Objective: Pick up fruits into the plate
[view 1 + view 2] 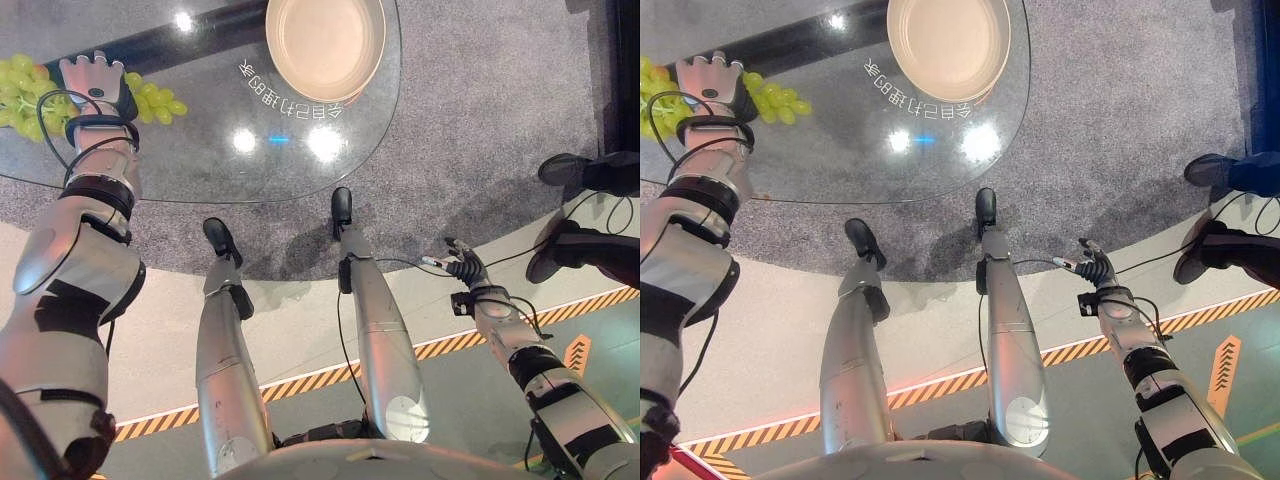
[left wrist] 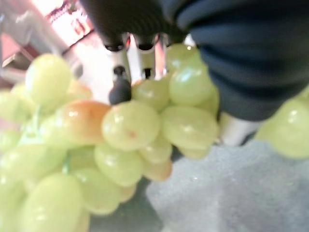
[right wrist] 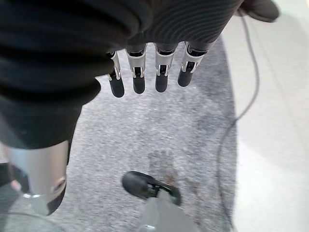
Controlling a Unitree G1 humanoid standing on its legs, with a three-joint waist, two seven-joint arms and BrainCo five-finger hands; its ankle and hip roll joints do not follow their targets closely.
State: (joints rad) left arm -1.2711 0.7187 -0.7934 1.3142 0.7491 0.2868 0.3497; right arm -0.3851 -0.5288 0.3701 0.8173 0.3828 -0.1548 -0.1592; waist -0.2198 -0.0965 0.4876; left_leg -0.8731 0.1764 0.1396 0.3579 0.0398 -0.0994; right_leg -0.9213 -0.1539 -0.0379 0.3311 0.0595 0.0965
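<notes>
Grapes (image 1: 150,98) lay at glass table's (image 1: 200,150) left edge, well apart from empty plate (image 1: 325,45). Left hand (image 1: 92,78) rested on grapes, finger state unclear. Right hand (image 1: 1100,268) hung beside table, fingers relaxed, straight. White print on glass near plate, unreadable.

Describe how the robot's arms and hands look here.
Both arms are silver-grey with black bands and joint sections. The left hand shows a pale silver back with a dark ribbed cover at the wrist. The right hand has silver fingers with dark rounded tips under a dark ribbed cover.
</notes>
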